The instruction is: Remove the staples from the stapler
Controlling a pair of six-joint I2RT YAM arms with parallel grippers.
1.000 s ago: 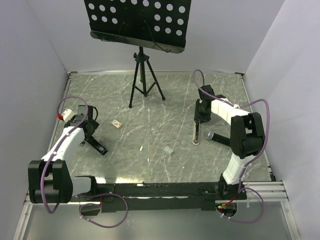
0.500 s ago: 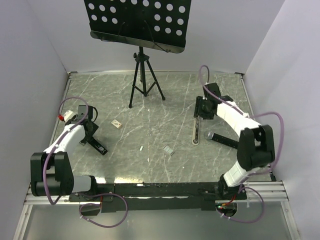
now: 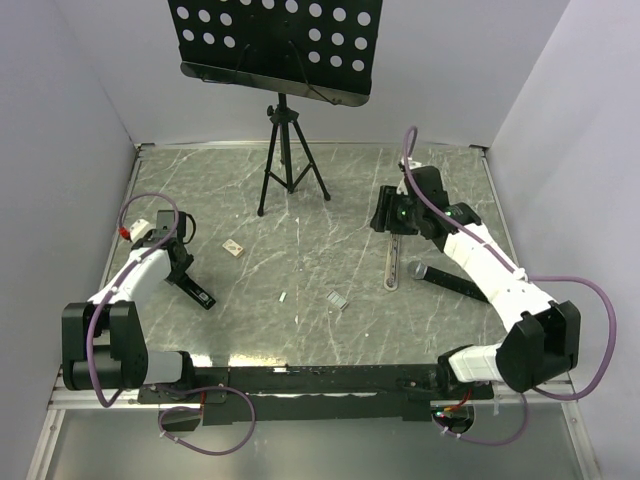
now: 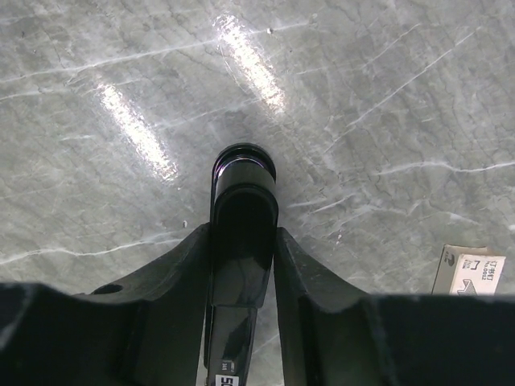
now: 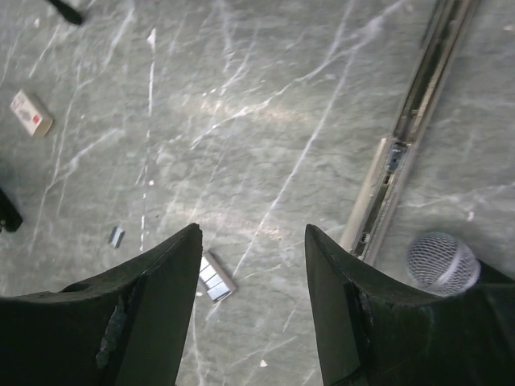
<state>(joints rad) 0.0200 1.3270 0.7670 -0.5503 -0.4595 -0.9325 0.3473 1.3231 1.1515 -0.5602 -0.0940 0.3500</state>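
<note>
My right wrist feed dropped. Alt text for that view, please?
The right gripper hangs open and empty over a grey marble table, with a short strip of staples lying on it between the fingers. The stapler, a long open metal channel, runs diagonally at upper right, a microphone head beside its near end.

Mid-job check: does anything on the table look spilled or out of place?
Yes. A short silvery staple strip and a smaller silvery fragment lie loose mid-table, apart from the slim black-and-silver stapler. They look scattered rather than gathered in one spot.
</note>
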